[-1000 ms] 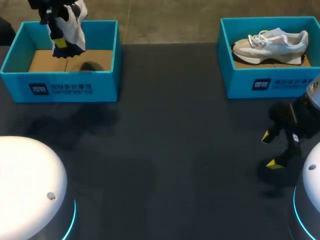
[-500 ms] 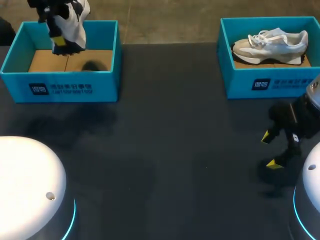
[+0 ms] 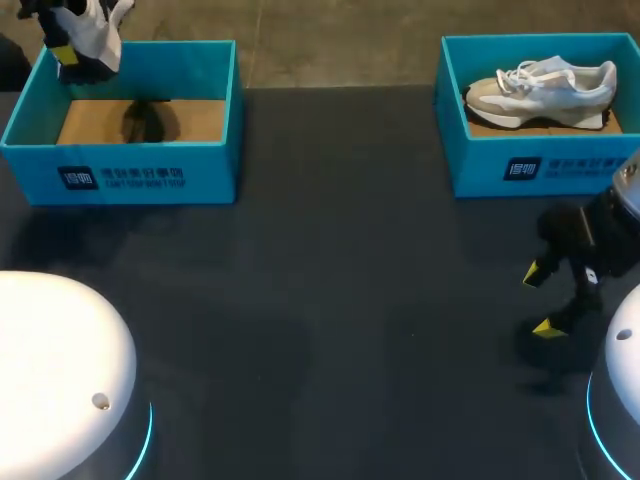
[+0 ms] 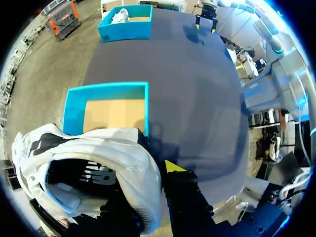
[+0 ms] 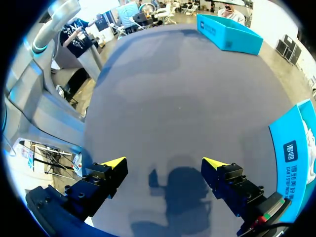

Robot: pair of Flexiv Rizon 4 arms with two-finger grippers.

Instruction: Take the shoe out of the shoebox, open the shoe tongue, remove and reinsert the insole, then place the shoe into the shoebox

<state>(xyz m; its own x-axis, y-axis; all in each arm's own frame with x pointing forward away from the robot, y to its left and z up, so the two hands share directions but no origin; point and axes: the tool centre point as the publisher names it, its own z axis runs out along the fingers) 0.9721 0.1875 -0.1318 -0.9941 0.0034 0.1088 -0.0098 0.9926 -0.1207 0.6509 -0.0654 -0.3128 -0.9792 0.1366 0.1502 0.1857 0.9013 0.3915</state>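
The dark table [image 3: 330, 250] carries two blue boxes. The left shoebox [image 3: 130, 175] stands at the far left corner. The right shoebox [image 3: 540, 165] stands at the far right corner, with a pale shoe [image 3: 545, 88] lying in it. A white shoe [image 3: 92, 30] hangs above the left shoebox's far left corner, clamped by the left gripper [image 3: 63, 50]. The right gripper [image 5: 165, 165] hangs over the table near the right edge, fingers spread wide, gripping nothing.
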